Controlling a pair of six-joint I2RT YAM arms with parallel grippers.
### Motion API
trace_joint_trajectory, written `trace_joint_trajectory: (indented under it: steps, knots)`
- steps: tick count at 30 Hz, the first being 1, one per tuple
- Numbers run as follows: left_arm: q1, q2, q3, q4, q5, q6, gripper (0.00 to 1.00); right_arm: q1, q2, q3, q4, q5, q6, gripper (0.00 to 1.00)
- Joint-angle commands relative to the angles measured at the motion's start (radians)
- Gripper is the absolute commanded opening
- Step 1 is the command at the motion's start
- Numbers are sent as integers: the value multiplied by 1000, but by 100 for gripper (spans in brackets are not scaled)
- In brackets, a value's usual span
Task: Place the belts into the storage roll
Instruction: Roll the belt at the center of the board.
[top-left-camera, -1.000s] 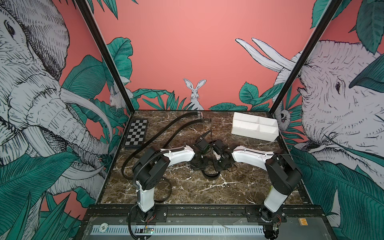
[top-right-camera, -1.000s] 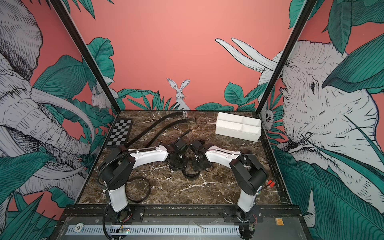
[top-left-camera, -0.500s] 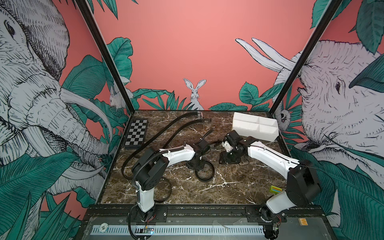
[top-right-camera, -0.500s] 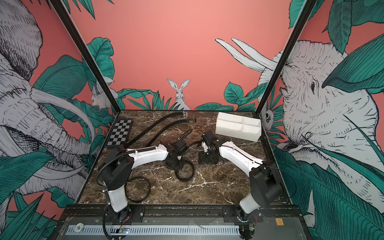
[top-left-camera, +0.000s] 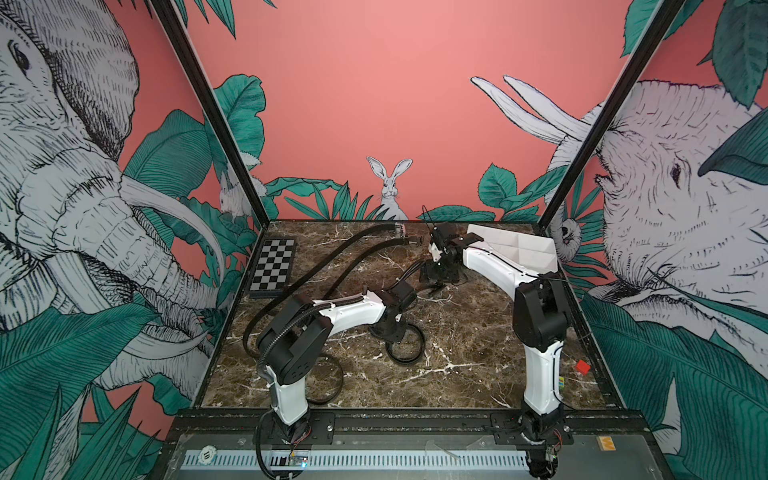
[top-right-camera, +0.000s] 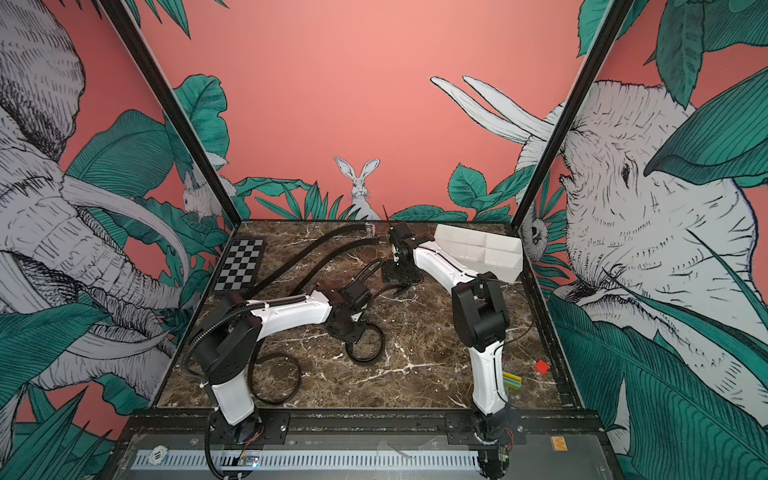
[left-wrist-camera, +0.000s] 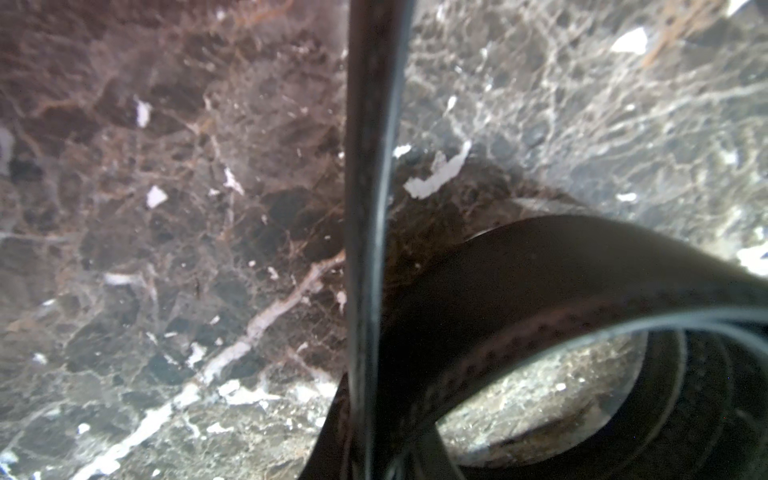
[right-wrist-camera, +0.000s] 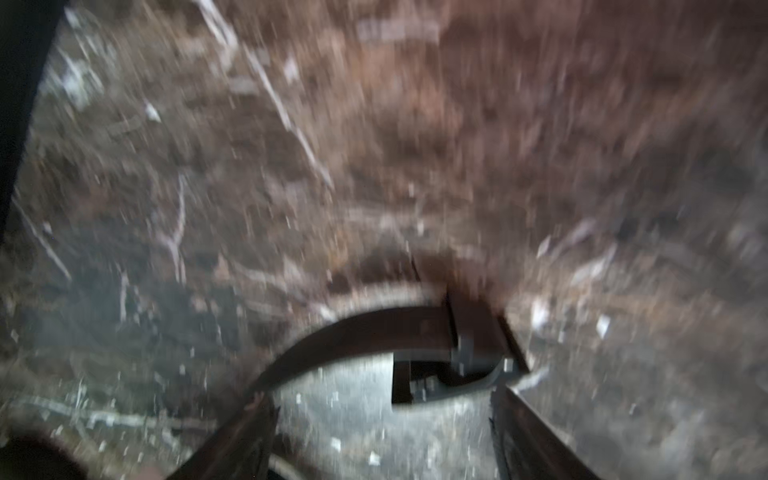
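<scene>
Left wrist: coiled belt (left-wrist-camera: 540, 282) on tabletop (left-wrist-camera: 166, 208).

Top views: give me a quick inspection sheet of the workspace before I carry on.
Surface: brown marble tabletop, no spills seen.
Job's things: coiled belt mid-table; two long belts run to the back edge; storage roll back right, no belt seen in it.
Clutter: checkered board, red cube, striped block.
Grippers: left gripper shut on the coiled belt; right gripper open, empty.
Cables: ribbed hose on the left arm.
Surroundings: jungle-mural walls, black frame posts.
</scene>
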Motion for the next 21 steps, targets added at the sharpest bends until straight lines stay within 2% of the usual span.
trace_joint_trajectory:
  steps: [1, 5, 8, 11, 17, 21]
  knots:
    - [19, -6, -44, -25, -67, 32, 0, -1, 103, 129, -94, 95, -102, 81]
    - [30, 9, -42, -21, -74, 40, 0, -1, 246, 285, -209, 151, -221, 81]
    - [40, 22, -39, -18, -93, 46, 0, -1, 261, 258, -251, 166, -260, 79]
    - [49, 37, -32, -16, -111, 50, 0, 0, 180, 104, -232, 151, -261, 75]
    - [70, 51, -7, -24, -148, 74, 0, 51, -133, -356, -169, 35, -199, 68]
    - [72, 57, 18, -40, -176, 104, 0, 82, -297, -518, -173, 71, -150, 71]
